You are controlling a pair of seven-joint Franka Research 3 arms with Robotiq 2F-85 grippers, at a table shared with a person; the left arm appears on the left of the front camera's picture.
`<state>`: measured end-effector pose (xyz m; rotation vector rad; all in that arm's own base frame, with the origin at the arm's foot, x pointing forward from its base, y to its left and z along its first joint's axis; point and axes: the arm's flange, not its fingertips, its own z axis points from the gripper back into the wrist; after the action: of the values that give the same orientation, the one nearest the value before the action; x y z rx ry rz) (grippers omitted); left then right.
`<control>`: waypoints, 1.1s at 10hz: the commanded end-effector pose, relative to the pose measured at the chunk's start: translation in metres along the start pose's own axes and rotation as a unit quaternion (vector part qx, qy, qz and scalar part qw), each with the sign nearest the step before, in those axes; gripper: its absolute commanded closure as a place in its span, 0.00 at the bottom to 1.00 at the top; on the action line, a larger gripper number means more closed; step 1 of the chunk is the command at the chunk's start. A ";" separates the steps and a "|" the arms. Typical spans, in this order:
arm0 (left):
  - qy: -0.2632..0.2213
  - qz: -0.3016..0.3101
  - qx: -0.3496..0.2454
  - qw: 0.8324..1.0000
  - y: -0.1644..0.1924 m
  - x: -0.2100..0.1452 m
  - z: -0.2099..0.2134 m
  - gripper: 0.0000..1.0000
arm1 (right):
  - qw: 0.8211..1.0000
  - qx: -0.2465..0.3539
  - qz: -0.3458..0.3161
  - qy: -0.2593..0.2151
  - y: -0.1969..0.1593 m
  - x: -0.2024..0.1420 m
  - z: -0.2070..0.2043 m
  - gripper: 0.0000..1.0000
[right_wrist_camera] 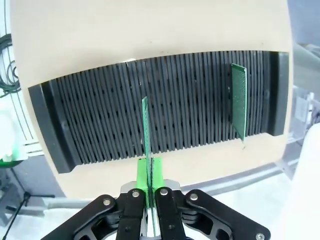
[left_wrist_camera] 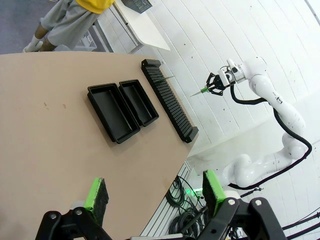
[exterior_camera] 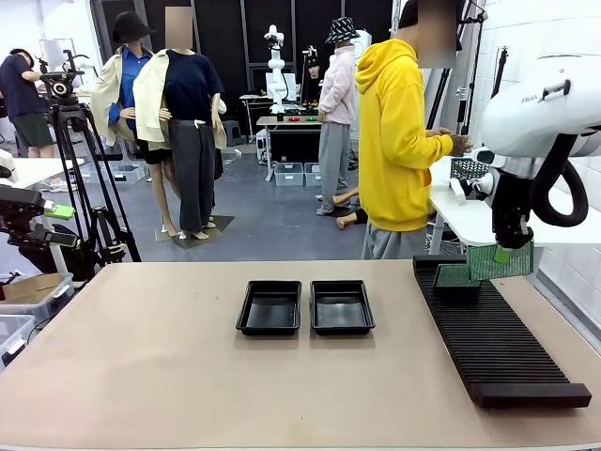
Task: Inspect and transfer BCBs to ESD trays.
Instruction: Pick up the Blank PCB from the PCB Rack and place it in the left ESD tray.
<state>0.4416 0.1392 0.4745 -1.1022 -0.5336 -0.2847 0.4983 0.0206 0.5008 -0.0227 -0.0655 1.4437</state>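
My right gripper (right_wrist_camera: 149, 172) is shut on the top edge of a thin green BCB (right_wrist_camera: 145, 131) and holds it upright above the black slotted rack (right_wrist_camera: 100, 120). In the front view that gripper (exterior_camera: 504, 252) hangs over the rack's far end with the BCB (exterior_camera: 502, 261) in it. A second BCB (right_wrist_camera: 239, 102) stands in a slot near the rack's end (exterior_camera: 456, 274). Two black ESD trays (exterior_camera: 269, 307) (exterior_camera: 342, 306) lie side by side mid-table with nothing in them. My left gripper (left_wrist_camera: 155, 192) is open off the table's left side, with nothing between its fingers.
A person in a yellow hoodie (exterior_camera: 399, 141) stands at the far side, turned toward a white side table (exterior_camera: 470, 211). A camera tripod (exterior_camera: 80, 160) and storage bins (exterior_camera: 23, 310) stand left of the table. The tabletop (exterior_camera: 141, 357) is bare around the trays.
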 end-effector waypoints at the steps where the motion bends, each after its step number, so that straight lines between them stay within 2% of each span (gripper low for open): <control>1: -0.002 0.008 0.000 1.000 -0.002 0.001 0.001 0.00 | 0.999 0.014 -0.032 -0.021 0.001 0.006 0.003 0.95; 2: -0.002 0.008 0.000 1.000 -0.002 0.001 0.001 0.00 | 0.998 0.022 -0.047 -0.034 0.004 0.009 0.011 0.95; 4: -0.002 0.008 0.000 1.000 -0.002 0.001 0.001 0.00 | 0.999 0.012 -0.038 -0.035 0.013 0.013 0.022 0.95; 5: -0.002 0.008 0.000 1.000 -0.002 0.001 0.001 0.00 | 0.998 0.016 -0.044 -0.051 0.015 0.017 0.024 1.00; 7: -0.002 0.008 0.000 1.000 -0.002 0.001 0.001 0.00 | 0.993 0.040 -0.081 -0.080 0.017 0.032 0.023 1.00; 9: -0.002 0.008 0.000 1.000 -0.002 0.001 0.001 0.00 | 0.972 0.092 -0.170 -0.137 0.022 0.058 0.030 1.00; 11: -0.002 0.008 0.000 1.000 -0.002 0.001 0.001 0.00 | 0.941 0.138 -0.237 -0.199 0.029 0.095 0.038 1.00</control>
<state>0.4416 0.1392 0.4745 -1.1021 -0.5337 -0.2847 0.4726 0.1009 0.5311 0.4072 -0.1383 1.0539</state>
